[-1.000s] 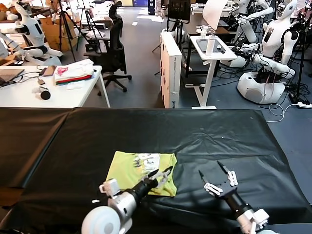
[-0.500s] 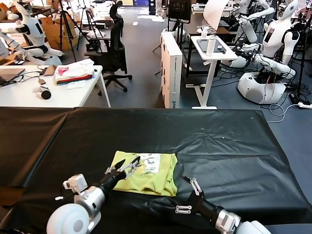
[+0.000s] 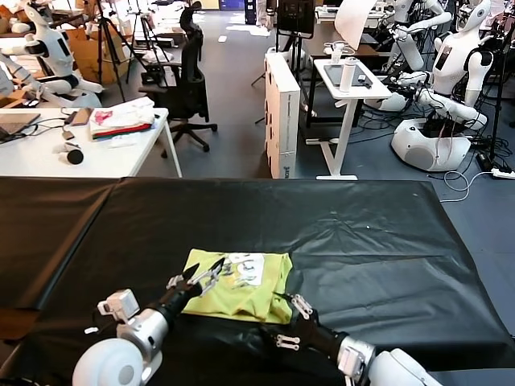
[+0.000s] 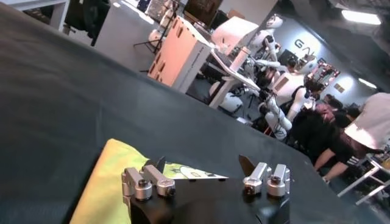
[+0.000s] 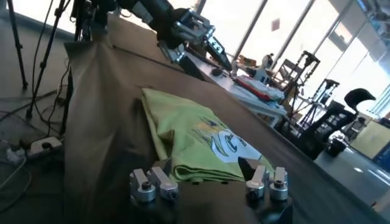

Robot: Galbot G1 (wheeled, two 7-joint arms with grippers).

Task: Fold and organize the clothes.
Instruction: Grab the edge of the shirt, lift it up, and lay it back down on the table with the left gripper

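The lime yellow-green T-shirt (image 3: 241, 291) lies folded on the black table (image 3: 362, 233), white graphic facing up. My left gripper (image 3: 206, 273) is open and hovers over the shirt's left edge. In the left wrist view the gripper (image 4: 203, 165) is open, with the shirt (image 4: 103, 182) just beyond one finger. My right gripper (image 3: 287, 322) is open and low at the shirt's front right corner. In the right wrist view the gripper (image 5: 207, 167) is open, with the shirt's folded edge (image 5: 189, 143) between its fingers. Neither gripper holds anything.
A white desk at the back left carries a pink, white and red pile of folded garments (image 3: 121, 119). Beyond the table stand an office chair (image 3: 187, 84), a white box (image 3: 282, 112), a small stand and other robots (image 3: 451, 72). Black cloth covers the table all round the shirt.
My left gripper moved from the shirt's right front part to its left edge. My right gripper swung in from the right, down to the shirt's front right corner.
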